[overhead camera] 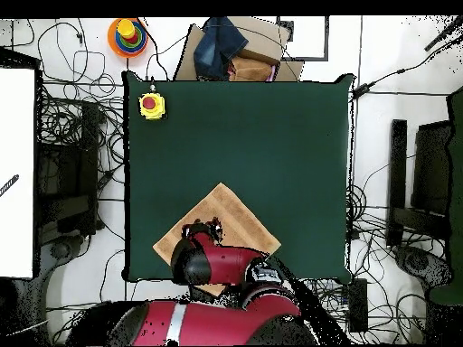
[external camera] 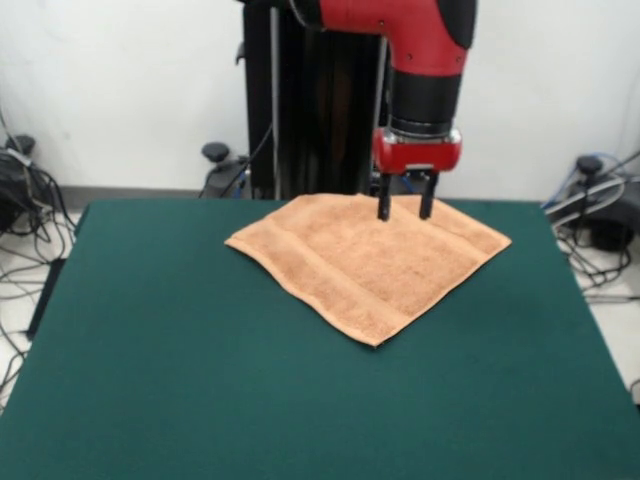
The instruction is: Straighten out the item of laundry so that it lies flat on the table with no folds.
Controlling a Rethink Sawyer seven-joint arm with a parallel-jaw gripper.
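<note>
Towel [external camera: 370, 260] spread under open gripper [external camera: 406, 213] near its middle

The glossy red and black robot arm [external camera: 420, 40] has rounded red shells joined by a black cylindrical wrist segment, ending in a red block-shaped housing with a pale panel underneath; below it, the gripper [external camera: 407, 208] shows two slim black fingers, and behind stands a black pedestal column [external camera: 310, 100] with dark cables
</note>
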